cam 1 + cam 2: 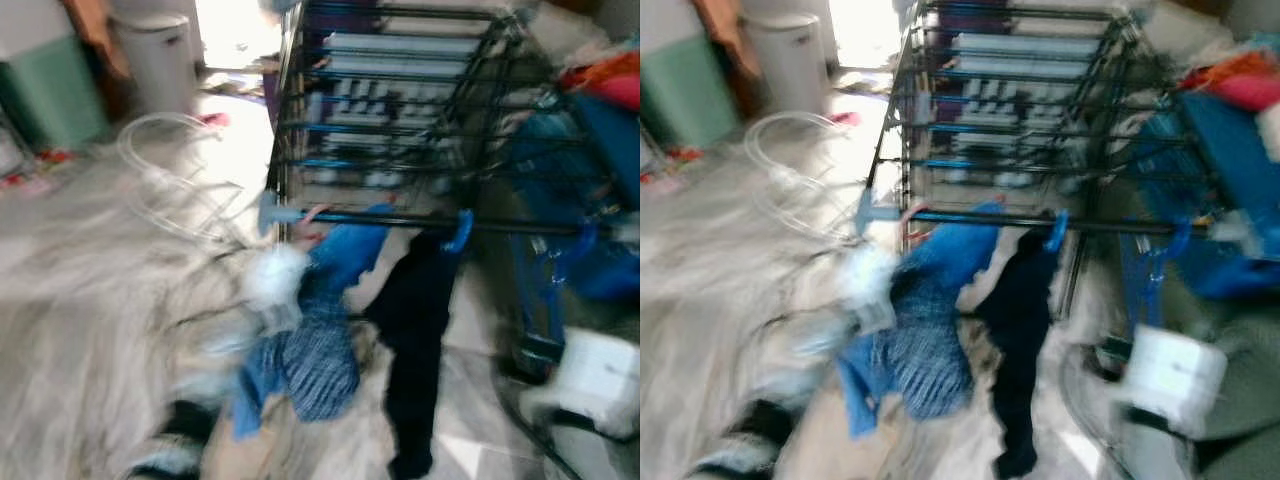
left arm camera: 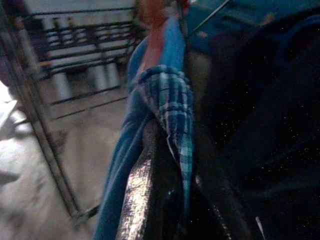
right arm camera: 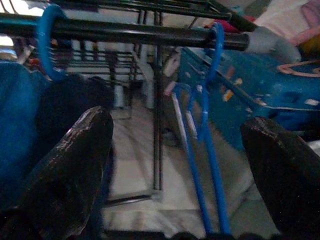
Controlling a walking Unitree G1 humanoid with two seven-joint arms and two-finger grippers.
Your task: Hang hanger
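Left gripper (image 2: 165, 165) clamped on blue checked garment (image 1: 310, 360) hung from front rail (image 1: 440, 220) | dark garment (image 1: 415, 340) beside it (blurred) | right gripper (image 3: 180, 165) spread wide, near empty blue hanger (image 3: 202, 125) on rail

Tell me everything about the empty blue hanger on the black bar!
The bare blue plastic hanger looks thin and shiny. Its round hook loops over the black metal rail of the drying rack, near the rail's end, and its slim arms hang straight down with no clothes on them. A dark garment hangs from another blue hook further along the same rail. The right gripper faces the hanger with fingers spread wide, not touching it. Behind it lies a blue panel.
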